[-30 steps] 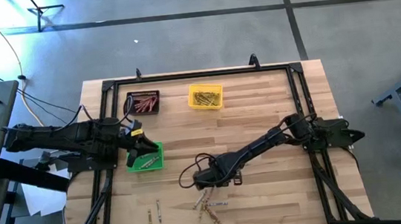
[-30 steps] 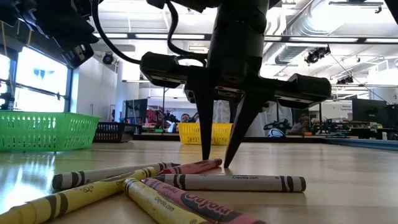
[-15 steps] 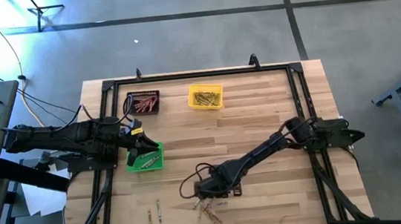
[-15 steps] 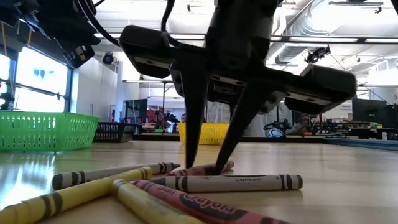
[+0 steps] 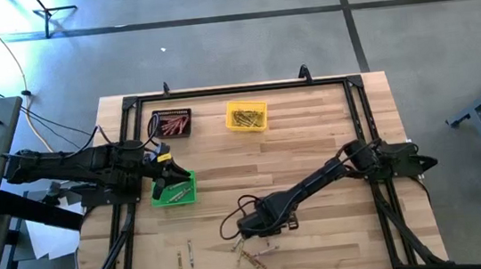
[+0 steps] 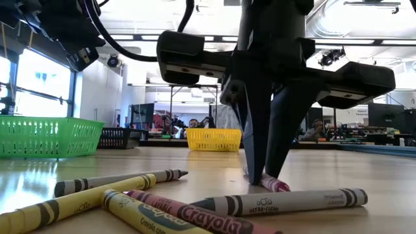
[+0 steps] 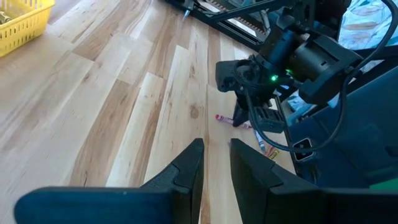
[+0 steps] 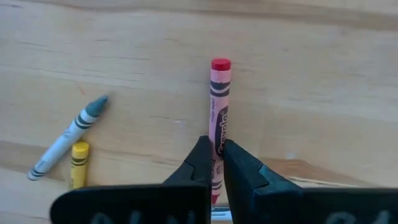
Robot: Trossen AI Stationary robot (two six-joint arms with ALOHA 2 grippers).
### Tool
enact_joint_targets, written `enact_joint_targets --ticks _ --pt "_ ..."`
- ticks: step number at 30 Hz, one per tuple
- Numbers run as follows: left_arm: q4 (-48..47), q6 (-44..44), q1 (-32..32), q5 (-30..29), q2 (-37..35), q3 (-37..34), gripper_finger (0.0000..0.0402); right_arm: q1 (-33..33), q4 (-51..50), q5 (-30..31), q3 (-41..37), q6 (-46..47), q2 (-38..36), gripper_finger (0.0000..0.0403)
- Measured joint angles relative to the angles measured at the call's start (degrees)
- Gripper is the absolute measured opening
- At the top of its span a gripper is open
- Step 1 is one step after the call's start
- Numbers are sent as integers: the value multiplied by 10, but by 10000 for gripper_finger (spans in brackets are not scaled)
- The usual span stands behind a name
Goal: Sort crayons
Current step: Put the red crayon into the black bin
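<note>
Loose crayons in red, yellow and grey lie near the table's front edge, and two more crayons lie to their left. My right gripper points down at the heap's far side, shut on a red crayon. A grey crayon and a yellow one lie beside it on the wood. My left gripper hovers over the green bin, its fingers a narrow gap apart with nothing between them. My right gripper pinches the red crayon's paper-wrapped shaft between its two fingertips, away from the crayon's far red end. The fingers come from above, pointing down, and lie across the crayon. The crayon lies flat on the table, its end showing beside them.
A black bin with red crayons and a yellow bin with yellow crayons stand at the table's far side. The green bin holds a few crayons. A black frame runs around the table top.
My right gripper has moved toward the table's near edge, rolled a little, and shut on the red crayon. The red crayon has slid along the table with it. The grey crayon next to it has been pushed aside toward the near edge.
</note>
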Motion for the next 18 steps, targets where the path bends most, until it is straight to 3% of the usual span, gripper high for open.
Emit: enact_joint_targets --ticks 8,18 --pt "1 0 0 0 0 0 64 -17 4 13 -2 -43 -3 12" --pt "5 0 7 -8 0 0 64 -50 0 195 -4 -102 -79 10"
